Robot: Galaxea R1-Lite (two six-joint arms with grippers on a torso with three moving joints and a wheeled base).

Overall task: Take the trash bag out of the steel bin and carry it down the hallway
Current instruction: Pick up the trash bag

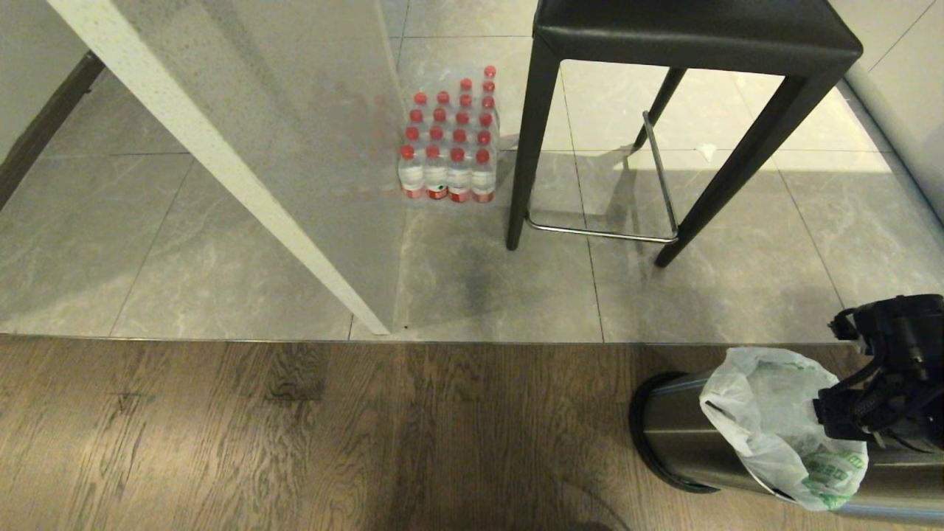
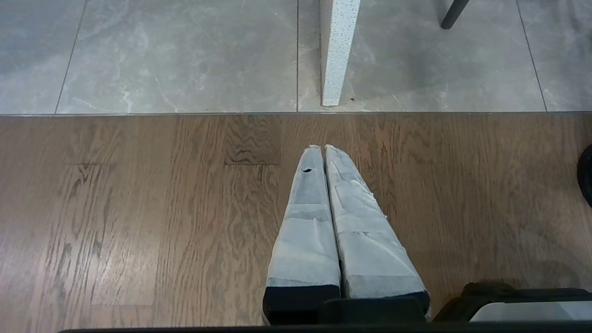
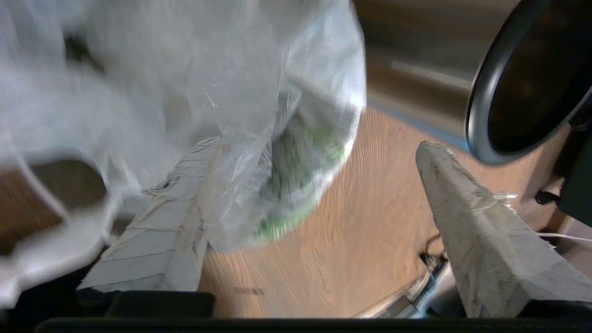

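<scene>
I'm holding the right gripper (image 3: 319, 171) wide open, gripping nothing, one finger against the trash bag (image 1: 774, 420); I should gather film beside the steel bin (image 1: 678, 435) before closing.

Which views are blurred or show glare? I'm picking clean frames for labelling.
Right wrist view: the trash bag is smeared by motion blur, and so is the steel bin. Head view: sharp, with soft glare on the tiles by the stool. Left wrist view: sharp, evenly lit.
</scene>
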